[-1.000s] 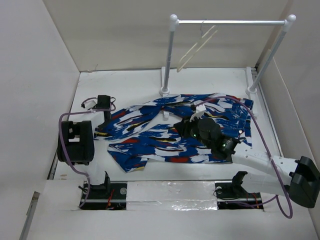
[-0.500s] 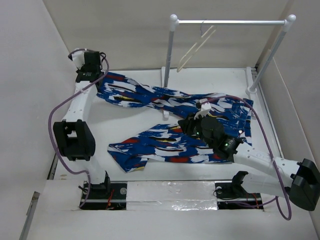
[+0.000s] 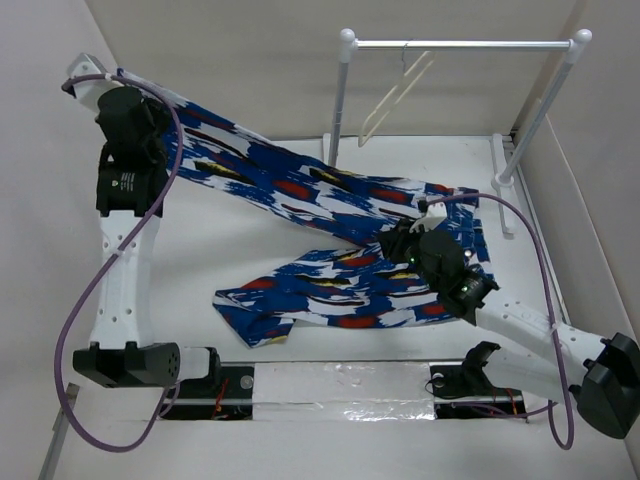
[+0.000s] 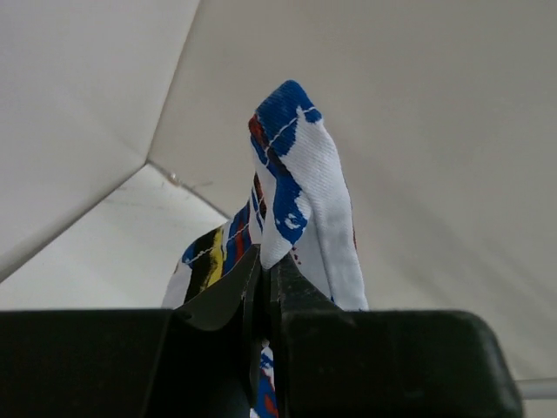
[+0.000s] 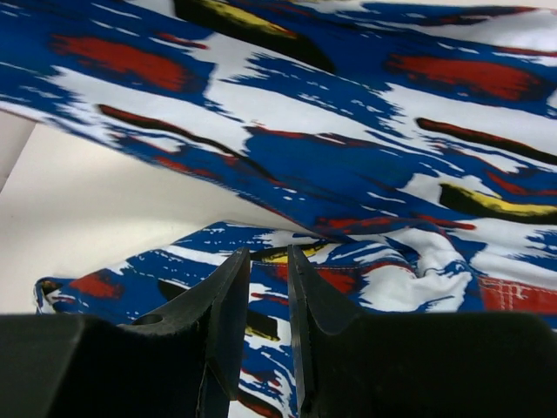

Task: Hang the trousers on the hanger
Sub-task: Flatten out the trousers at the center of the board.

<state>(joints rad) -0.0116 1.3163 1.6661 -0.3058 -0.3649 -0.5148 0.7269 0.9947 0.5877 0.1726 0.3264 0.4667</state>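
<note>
White walls are boxing in a white table (image 3: 250, 230) in the overhead view. A rack (image 3: 460, 44) with white poles and a metal crossbar is standing at the far side, and the hanger (image 3: 395, 95) is dangling from the bar at a tilt, well apart from the cloth. The left gripper (image 3: 105, 85) is sitting high in the far left corner, pinching one leg end of the trousers (image 3: 300, 185), so that leg is stretching in a long slant from up there down toward the right side of the table. The other leg is lying flat nearer the arm bases, running left to a folded-over cuff. The right gripper (image 3: 395, 238) is sitting over the waist end where both legs are meeting. Left wrist view: the left gripper (image 4: 264, 279) is clamping tight on the trousers (image 4: 300, 174), with a folded tuft of blue, white and red cloth poking up past the fingertips against plain white walls. Right wrist view: the right gripper (image 5: 265, 270) is pointing at the trousers (image 5: 348, 131), its fingers (image 5: 231, 296) standing only a narrow slit apart, and honestly I can't tell whether any cloth is caught in there. The lifted leg is crossing the top of that view, and the flat leg is lying beyond the fingertips on the white table (image 5: 104, 209).
</note>
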